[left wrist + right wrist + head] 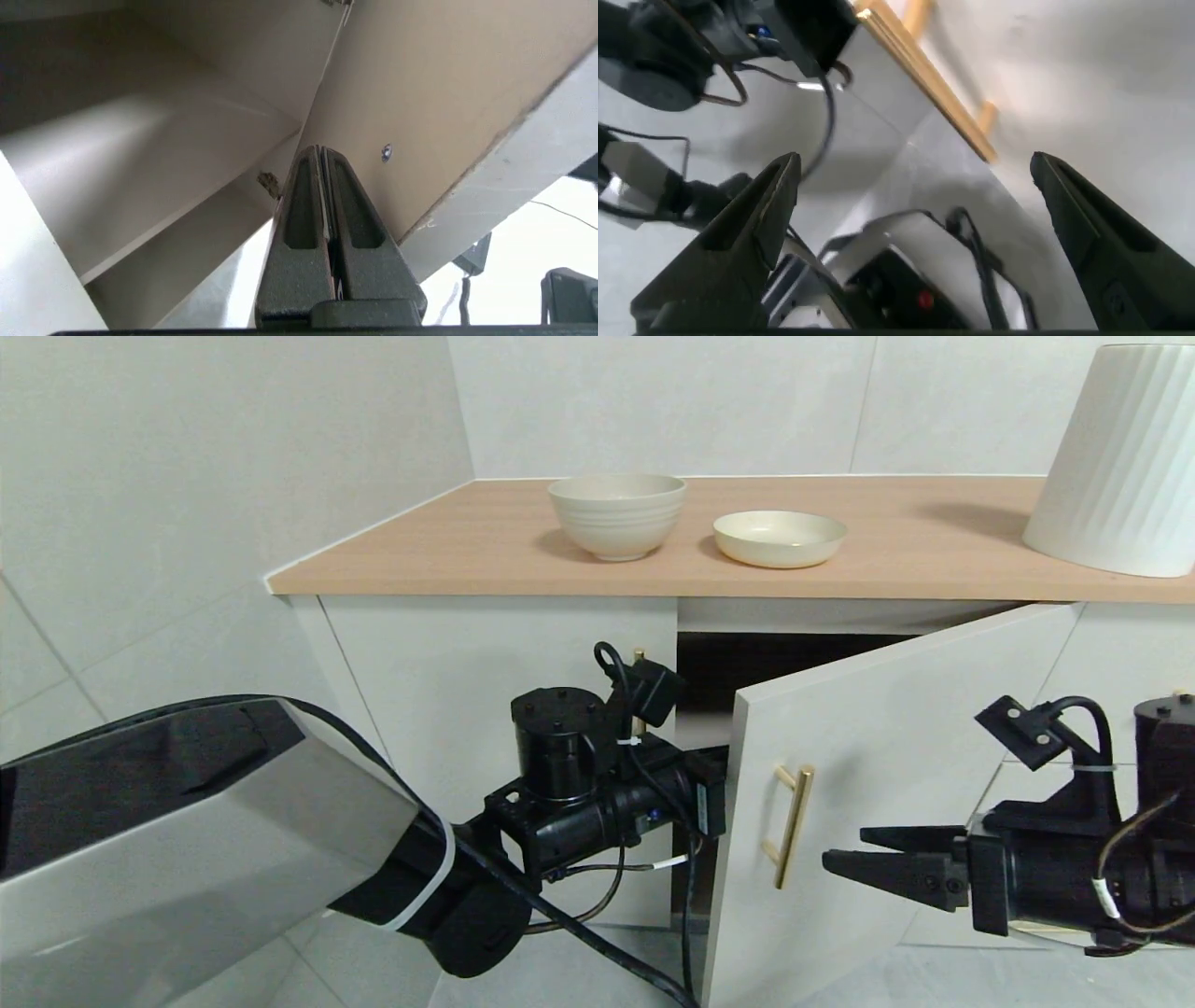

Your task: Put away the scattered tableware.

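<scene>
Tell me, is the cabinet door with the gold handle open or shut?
Partly open. The door stands angled out from the cabinet, and a dark gap shows behind its top edge.

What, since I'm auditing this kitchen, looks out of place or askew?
Only the cabinet door stands ajar, with the left gripper tucked behind its edge, jaws shut. The bowl and dish sit upright on the counter; nothing spilled or broken.

No writing, label, number or sign can be read. The bowl (617, 515) and the shallow dish (780, 537) on the counter (448, 546) are plain, as is the cabinet door (887, 728) below the counter.
</scene>
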### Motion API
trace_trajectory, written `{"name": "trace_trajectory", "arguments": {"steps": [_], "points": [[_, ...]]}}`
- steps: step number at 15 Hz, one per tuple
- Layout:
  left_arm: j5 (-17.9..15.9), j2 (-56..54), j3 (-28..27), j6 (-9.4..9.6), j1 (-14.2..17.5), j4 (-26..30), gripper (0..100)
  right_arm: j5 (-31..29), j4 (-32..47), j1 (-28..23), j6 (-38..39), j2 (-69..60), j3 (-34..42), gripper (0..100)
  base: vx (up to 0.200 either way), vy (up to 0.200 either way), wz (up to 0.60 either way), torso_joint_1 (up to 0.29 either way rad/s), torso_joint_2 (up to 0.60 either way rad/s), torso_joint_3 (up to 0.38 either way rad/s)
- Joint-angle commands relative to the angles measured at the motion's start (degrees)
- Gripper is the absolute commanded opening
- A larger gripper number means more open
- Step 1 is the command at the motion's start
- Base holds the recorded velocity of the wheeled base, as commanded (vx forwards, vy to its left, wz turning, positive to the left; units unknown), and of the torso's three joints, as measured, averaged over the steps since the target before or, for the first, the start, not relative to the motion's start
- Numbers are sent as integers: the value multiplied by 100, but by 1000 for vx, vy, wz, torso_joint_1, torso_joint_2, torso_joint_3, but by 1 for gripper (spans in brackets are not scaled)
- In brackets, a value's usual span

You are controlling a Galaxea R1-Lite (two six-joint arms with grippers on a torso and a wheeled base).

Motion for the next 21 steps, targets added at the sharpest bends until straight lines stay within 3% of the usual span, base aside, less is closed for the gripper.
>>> {"name": "trace_trajectory", "arguments": {"steps": [1, 5, 10, 15, 21], "points": [[12, -140, 16, -6, -2, 73, 0, -397, 763, -98, -142, -964, -355, 100, 0, 0, 0, 0, 0, 0], [161, -395, -2, -6, -2, 521, 0, -2489, 1704, 184, -511, -1614, -776, 100, 0, 0, 0, 0, 0, 0], [161, -359, -20, -15, -28, 556, 0, -2357, 2249, 702, -511, -1772, -820, 100, 0, 0, 0, 0, 0, 0], [161, -166, -143, -41, -90, 556, 0, -2243, 2249, 702, -511, -1763, -768, 100, -200, 0, 0, 2, 0, 3], [161, 317, -942, -41, -125, 679, 0, -2243, 2249, 702, -520, -1790, -724, 100, -33, 0, 0, 0, 1, 1]]}}
